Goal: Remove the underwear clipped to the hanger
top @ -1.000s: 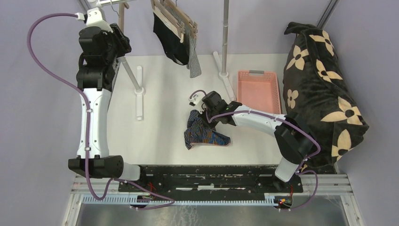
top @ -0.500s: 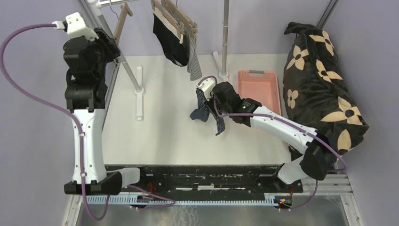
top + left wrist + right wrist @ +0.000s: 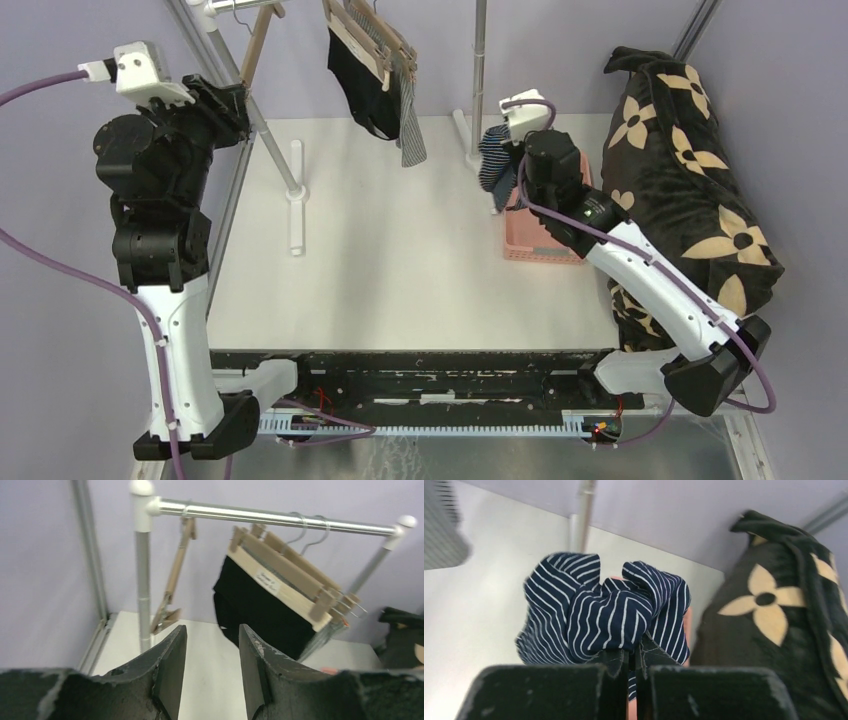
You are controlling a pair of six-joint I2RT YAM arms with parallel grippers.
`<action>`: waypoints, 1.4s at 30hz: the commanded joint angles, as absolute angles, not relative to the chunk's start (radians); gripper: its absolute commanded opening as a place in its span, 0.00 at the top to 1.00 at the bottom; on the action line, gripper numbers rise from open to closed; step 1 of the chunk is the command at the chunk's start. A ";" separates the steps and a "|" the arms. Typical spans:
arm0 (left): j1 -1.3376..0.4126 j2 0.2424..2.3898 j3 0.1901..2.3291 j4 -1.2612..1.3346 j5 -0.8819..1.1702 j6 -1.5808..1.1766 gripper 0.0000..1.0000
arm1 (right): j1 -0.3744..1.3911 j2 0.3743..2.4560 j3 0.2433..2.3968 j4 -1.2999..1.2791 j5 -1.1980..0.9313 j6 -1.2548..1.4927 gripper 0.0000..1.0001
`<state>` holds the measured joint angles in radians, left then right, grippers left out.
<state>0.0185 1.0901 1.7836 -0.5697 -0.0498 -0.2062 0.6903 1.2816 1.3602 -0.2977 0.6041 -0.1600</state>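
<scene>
My right gripper [image 3: 506,150] is shut on the navy striped underwear [image 3: 492,156], which hangs bunched in the air over the far left edge of the pink basket [image 3: 532,240]. In the right wrist view the cloth [image 3: 604,610] bulges above my closed gripper [image 3: 633,655]. On the rail, wooden clip hangers [image 3: 285,575] hold the black underwear [image 3: 260,605] [image 3: 358,85] and the grey-and-white striped underwear [image 3: 410,125]. My left gripper [image 3: 210,630] is open and holds nothing. It is raised at the far left [image 3: 235,100], facing the rack from a distance.
An empty wooden hanger [image 3: 172,580] dangles at the rail's left end beside the rack post [image 3: 142,580]. Another post [image 3: 480,70] rises just left of the basket. The black blanket with tan flowers [image 3: 680,170] is piled at the right.
My right arm lifted the navy striped underwear off the table's middle and carried it back and right to the basket. My left arm drew back leftward from the rack.
</scene>
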 commanded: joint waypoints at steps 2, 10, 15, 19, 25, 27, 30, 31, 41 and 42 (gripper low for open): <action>0.020 1.168 1.852 -0.485 0.245 -0.238 0.54 | 0.567 1.284 1.392 -0.267 0.643 -0.151 0.99; -0.105 1.347 2.004 -0.457 0.286 -0.249 0.56 | 0.438 1.382 1.354 -0.275 0.564 -0.060 0.99; -0.237 1.514 2.239 -0.574 0.181 -0.198 0.53 | 0.386 1.434 1.274 -0.277 0.538 0.019 0.99; -0.284 1.597 2.323 -0.609 0.095 -0.189 0.53 | 0.343 1.482 1.216 -0.289 0.447 0.097 0.99; -0.306 1.641 2.310 -0.601 -0.004 -0.204 0.51 | 0.328 1.563 1.174 -0.281 0.425 0.133 0.99; -0.317 1.655 2.312 -0.601 -0.026 -0.216 0.51 | 0.318 1.594 1.179 -0.284 0.426 0.146 0.99; -0.339 1.671 2.314 -0.589 -0.071 -0.220 0.51 | 0.305 1.651 1.194 -0.290 0.417 0.158 0.99; -0.348 1.676 2.314 -0.584 -0.090 -0.218 0.50 | 0.302 1.670 1.203 -0.296 0.420 0.163 0.99; -0.384 1.745 2.357 -0.579 -0.191 -0.222 0.48 | 0.276 1.776 1.207 -0.287 0.407 0.182 0.99; -0.386 1.747 2.356 -0.576 -0.209 -0.219 0.48 | 0.272 1.779 1.203 -0.279 0.387 0.184 0.99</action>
<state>-0.3737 1.7424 2.3104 -0.6071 -0.1257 -0.2180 0.2867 1.7699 1.1744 -0.3214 0.4225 0.1585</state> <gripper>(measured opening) 0.517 0.027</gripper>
